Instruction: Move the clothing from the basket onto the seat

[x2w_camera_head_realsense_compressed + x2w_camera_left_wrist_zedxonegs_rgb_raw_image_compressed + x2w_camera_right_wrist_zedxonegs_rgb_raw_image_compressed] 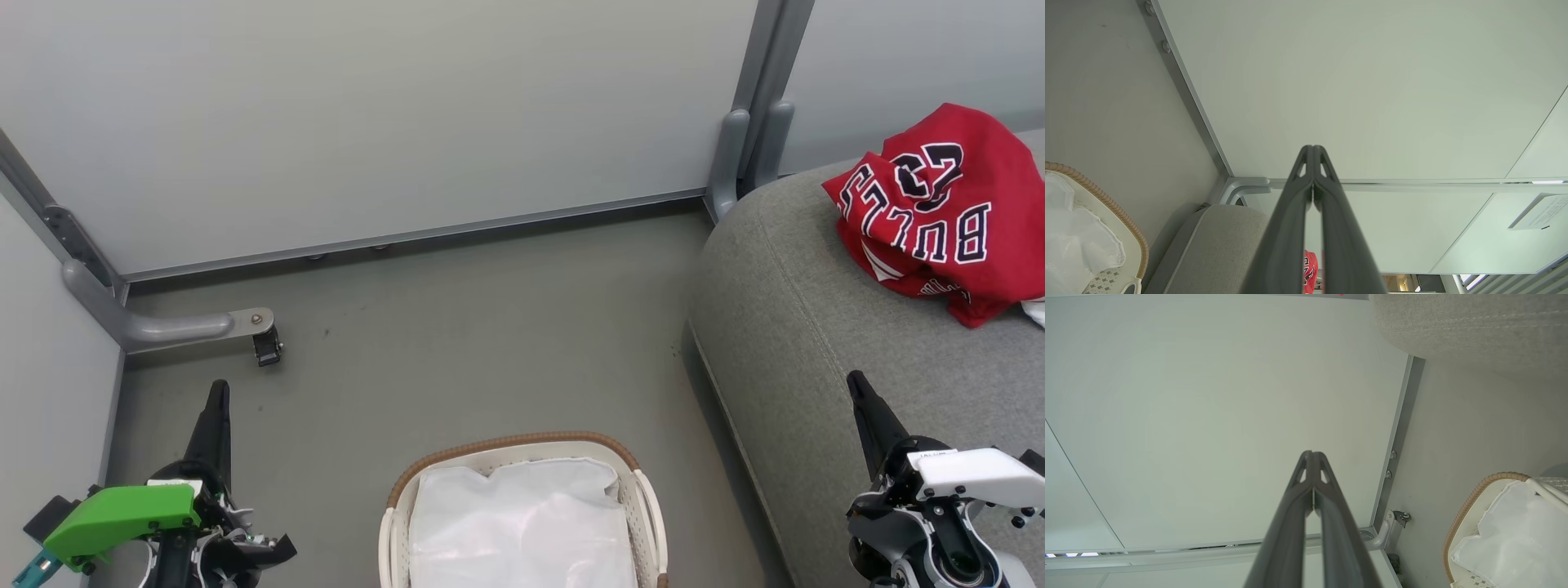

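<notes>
A crumpled red "BULLS 23" jersey, the clothing, lies on the grey seat at the upper right; a sliver of the clothing peeks between my left fingers. The white basket with its brown rim stands on the floor at the bottom centre, holding a plain white liner sheet. The basket sits at the left of the left wrist view, and the basket at the right of the right wrist view. My left gripper is shut and empty, left of the basket. My right gripper is shut and empty above the seat's front.
Pale partition panels with grey metal frames close off the back and left. A grey support foot with a small castor juts onto the floor at the left. Open grey floor lies between the basket and the panels.
</notes>
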